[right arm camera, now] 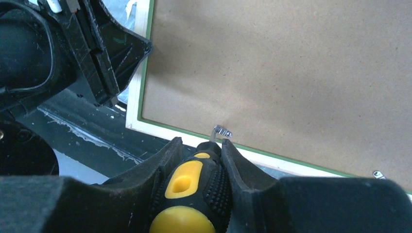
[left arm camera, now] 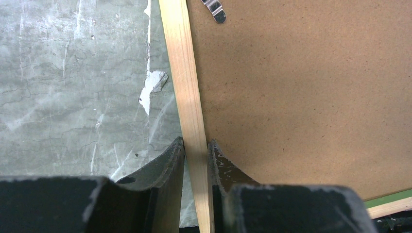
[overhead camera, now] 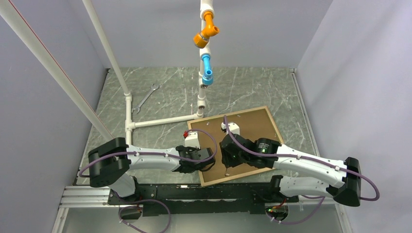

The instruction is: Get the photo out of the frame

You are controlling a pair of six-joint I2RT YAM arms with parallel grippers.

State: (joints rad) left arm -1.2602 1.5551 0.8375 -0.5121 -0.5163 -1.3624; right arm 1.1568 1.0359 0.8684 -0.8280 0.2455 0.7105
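Grey-green marbled table (overhead camera: 160,82), plain lavender walls (overhead camera: 43,107) boxing it in on three sides. From the left: a rig of white pipes (overhead camera: 160,121) stands on the table, and one lone wrench (overhead camera: 145,98) lies just behind it, well clear of the action. On the pipe riser at the back sit two coloured fittings, one orange (overhead camera: 206,33) above one blue (overhead camera: 207,70). Two arms in play. The left gripper (left arm camera: 196,150) comes in at the left side, fingers pinched tight on the pale wood edge of the frame (left arm camera: 187,87). One frame only, lying flat and skewed at the front of the table, right of centre, back upward, brown backing board (overhead camera: 255,124) filling it, a thin green line at its rim. No photo shows in any view. One metal clip (left arm camera: 214,8) shows near the left gripper, and two more lie along the near edge. Over to the right, the right gripper (right arm camera: 201,142) is closed around one yellow-and-black screwdriver (right arm camera: 187,194), tip at the nearer clip (right arm camera: 222,131); the right arm crosses over the frame's near right corner.
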